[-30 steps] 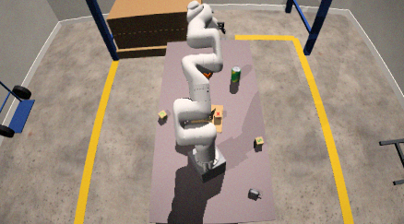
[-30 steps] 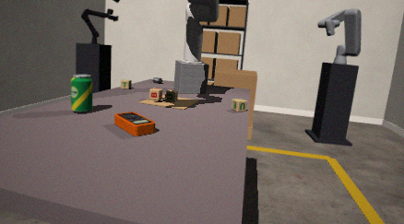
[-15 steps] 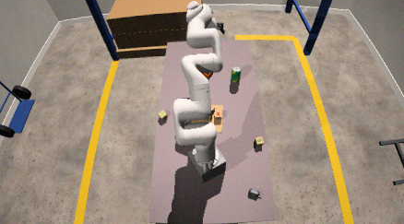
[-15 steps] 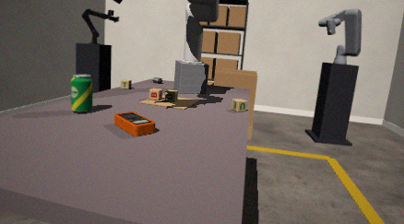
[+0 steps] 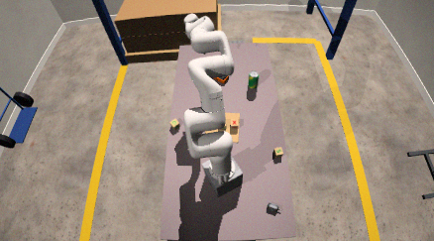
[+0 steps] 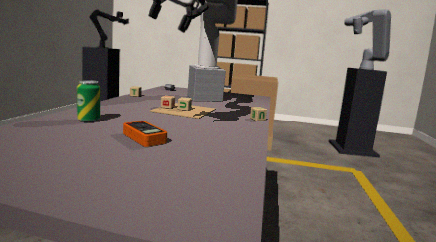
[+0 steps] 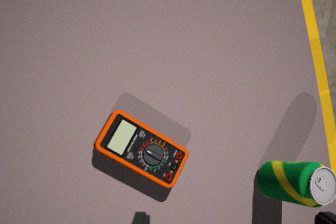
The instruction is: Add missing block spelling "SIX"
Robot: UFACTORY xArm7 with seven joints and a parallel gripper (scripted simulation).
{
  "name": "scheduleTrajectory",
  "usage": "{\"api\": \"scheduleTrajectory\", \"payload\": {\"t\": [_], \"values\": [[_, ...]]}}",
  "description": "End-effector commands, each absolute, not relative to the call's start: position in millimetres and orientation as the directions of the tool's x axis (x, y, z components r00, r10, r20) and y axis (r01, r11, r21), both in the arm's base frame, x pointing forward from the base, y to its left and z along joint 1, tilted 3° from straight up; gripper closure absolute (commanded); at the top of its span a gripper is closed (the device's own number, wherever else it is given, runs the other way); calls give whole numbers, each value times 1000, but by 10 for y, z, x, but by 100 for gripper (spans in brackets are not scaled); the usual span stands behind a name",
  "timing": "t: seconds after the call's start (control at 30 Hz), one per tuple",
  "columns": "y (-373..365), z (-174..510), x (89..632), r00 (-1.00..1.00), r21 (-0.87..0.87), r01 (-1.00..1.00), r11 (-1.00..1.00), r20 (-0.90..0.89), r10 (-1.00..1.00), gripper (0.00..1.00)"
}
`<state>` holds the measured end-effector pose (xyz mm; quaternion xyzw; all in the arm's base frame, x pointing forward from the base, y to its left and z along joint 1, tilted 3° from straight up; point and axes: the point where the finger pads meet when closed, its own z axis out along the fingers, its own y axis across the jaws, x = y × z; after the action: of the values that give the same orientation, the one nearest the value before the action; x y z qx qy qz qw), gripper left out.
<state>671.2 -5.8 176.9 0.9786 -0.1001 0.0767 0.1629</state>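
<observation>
Hung high with the hand (image 6: 171, 11) wide open and empty, far from the blocks, so could have bumped the can (image 6: 88, 100) coming down.

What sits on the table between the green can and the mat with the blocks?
Only the orange multimeter comes near, lying nearer the camera than a line from green can to mat; exterior view shows it.

Two blocks, red-lettered (image 6: 168, 101) and green-lettered (image 6: 184, 103), sat touching on the tan mat (image 6: 199, 112); two more (image 6: 258, 114) (image 6: 135, 91) lay well apart off it.
</observation>
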Motion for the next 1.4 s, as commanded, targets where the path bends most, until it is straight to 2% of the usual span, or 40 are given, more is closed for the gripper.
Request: {"api": "scheduleTrajectory", "payload": {"t": [0.0, 0.3, 0.37, 0.4, 0.73, 0.87, 0.93, 1.0, 1.37], "values": [[479, 1563, 6507, 964, 230, -209, -950, 211, -161, 0], [1311, 1192, 5915, 967, 130, -199, -971, 186, -173, 0], [1311, 1192, 5915, 967, 130, -199, -971, 186, -173, 0], [1540, 1084, 5687, 968, 102, -198, -975, 175, -178, 0], [2144, 749, 4826, 971, 26, -206, -978, 132, -201, 0], [2319, 616, 4423, 971, 3, -215, -977, 112, -213, 0], [2319, 616, 4423, 971, 3, -215, -977, 112, -213, 0], [2436, 493, 4026, 970, -14, -226, -974, 93, -226, 0], [2493, 184, 2949, 962, -36, -268, -963, 50, -270, 0]]}}
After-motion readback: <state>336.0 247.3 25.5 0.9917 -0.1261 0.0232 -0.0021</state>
